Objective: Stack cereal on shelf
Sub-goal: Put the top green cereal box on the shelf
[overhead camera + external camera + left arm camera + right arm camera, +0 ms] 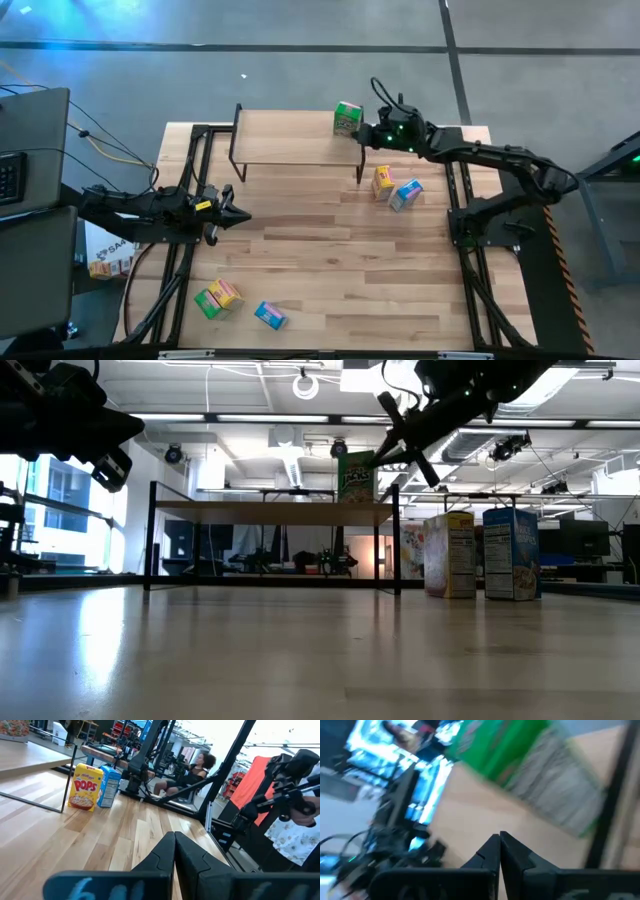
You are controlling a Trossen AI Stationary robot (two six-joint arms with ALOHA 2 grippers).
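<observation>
The right gripper [375,124] is hanging over the right end of the shelf [290,138], its two fingers [496,851] pressed together and gripping nothing — in the right wrist view they are meeting at a point with bare wood beyond them. Just beside them a green cereal box [347,119] is standing upright on the shelf top near its right end; the fingers are close to the box but not holding it. In the low view the gripper is showing above and to the right of that box.

On the counter [330,260], just off the shelf's right legs, a yellow box [383,181] and a blue box [406,194] are standing next to each other.

The left gripper [232,209] is waiting over the left side of the counter, its fingers [170,852] also closed on nothing. Well apart from it, near the front left corner, a second green box [207,303] and a second yellow box [226,293] are lying touching each other, with another blue box [270,316] lying near them.

Beyond the counter, in the left wrist view, a person [192,770] is sitting in the room.
</observation>
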